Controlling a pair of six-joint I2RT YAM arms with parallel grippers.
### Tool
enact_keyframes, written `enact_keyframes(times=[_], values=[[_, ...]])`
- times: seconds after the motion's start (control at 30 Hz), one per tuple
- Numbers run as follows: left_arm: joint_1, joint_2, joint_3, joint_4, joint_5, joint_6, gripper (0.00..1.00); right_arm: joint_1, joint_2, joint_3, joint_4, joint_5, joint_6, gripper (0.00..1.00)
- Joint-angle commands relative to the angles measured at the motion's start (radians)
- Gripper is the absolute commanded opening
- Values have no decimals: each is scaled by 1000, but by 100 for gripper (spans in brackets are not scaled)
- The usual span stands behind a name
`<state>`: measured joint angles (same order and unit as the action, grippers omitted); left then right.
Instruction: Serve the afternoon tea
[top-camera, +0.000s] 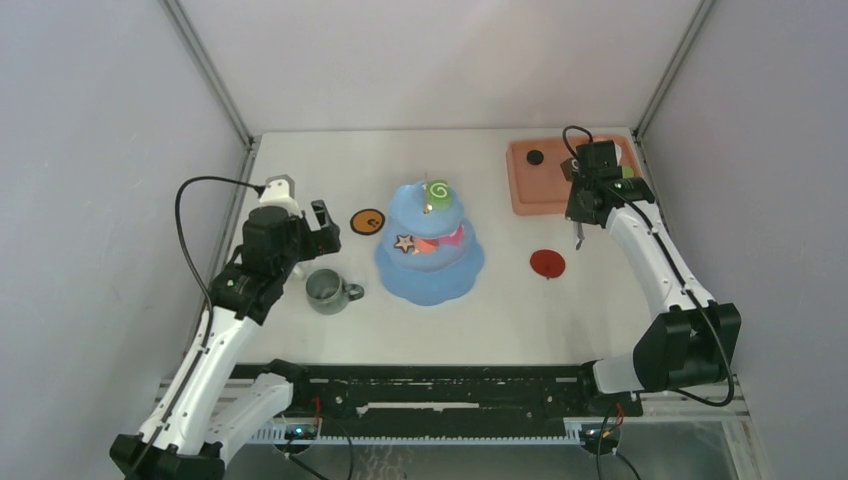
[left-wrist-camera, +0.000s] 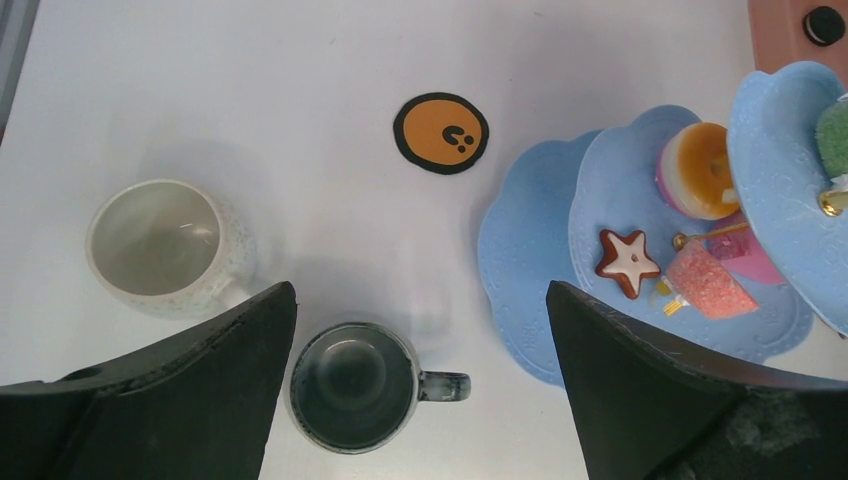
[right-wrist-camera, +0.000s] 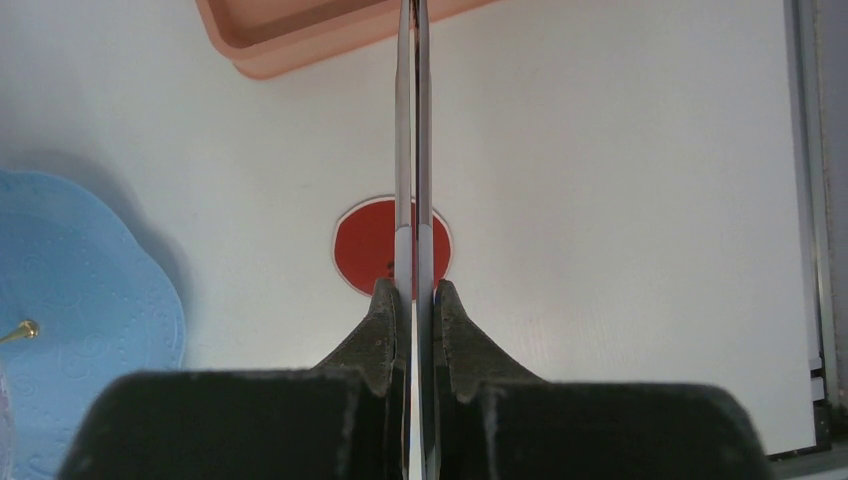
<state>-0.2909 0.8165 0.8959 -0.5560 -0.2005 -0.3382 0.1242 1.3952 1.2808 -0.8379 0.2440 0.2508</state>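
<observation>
The light blue three-tier cake stand (top-camera: 440, 282) stands mid-table, also in the left wrist view (left-wrist-camera: 520, 260) and at the left of the right wrist view (right-wrist-camera: 80, 300). It holds a green swirl roll (top-camera: 437, 190), a star cookie (left-wrist-camera: 628, 262), an orange tart (left-wrist-camera: 697, 170) and a pink piece (left-wrist-camera: 705, 285). The grey-green mug (left-wrist-camera: 352, 385) stands upright left of the stand, also in the top view (top-camera: 327, 290). The white mug (left-wrist-camera: 160, 245) is further left. My left gripper (left-wrist-camera: 420, 290) is open above the grey-green mug. My right gripper (right-wrist-camera: 412, 290) is shut on the metal tongs (right-wrist-camera: 410, 150).
An orange coaster (top-camera: 368, 221) lies behind the grey-green mug. A red coaster (top-camera: 547, 264) lies right of the stand, under the tongs (top-camera: 579, 235). The salmon-pink tray (top-camera: 525, 190) with a small black piece (top-camera: 535, 157) sits at the back right. Walls close in on both sides.
</observation>
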Motion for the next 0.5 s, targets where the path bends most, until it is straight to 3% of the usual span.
enact_keyframes(times=[0.0,0.23,0.47], values=[[9,17,24,13,-27,13,100,-6,-14,14,63,20,-30,0],[9,75,41,3,-24,-2,100,-16,52,16,171,19,-45,0],[9,66,46,-18,15,-11,100,8,104,48,158,40,-49,0]])
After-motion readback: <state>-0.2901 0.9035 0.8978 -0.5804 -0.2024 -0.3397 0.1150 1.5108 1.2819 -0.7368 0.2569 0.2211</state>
